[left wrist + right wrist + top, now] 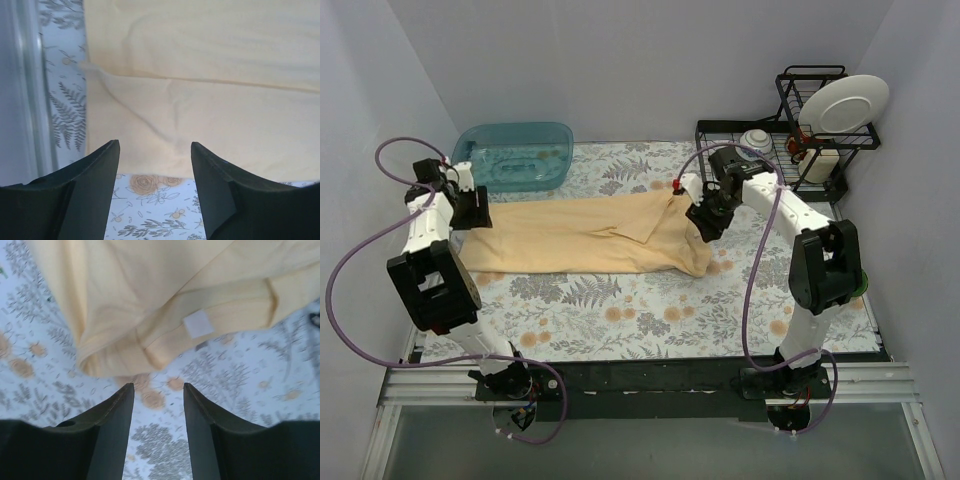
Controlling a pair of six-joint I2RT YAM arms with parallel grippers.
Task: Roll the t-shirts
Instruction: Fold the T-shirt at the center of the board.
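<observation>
A pale yellow t-shirt (585, 236) lies folded lengthwise into a long strip across the floral table cover (650, 310). My left gripper (472, 212) hovers at the strip's left end, open, with only the cloth edge (200, 115) and patterned cover between its fingers. My right gripper (708, 222) hangs over the strip's right end, open and empty. In the right wrist view the folded end of the shirt (150, 305) with its white neck label (198, 323) lies just beyond the fingertips (125, 395).
A clear blue plastic tub (515, 155) stands at the back left. A black wire dish rack (790, 130) holding a white plate (845, 103) and a bowl (756, 139) sits at the back right. Grey walls close in both sides.
</observation>
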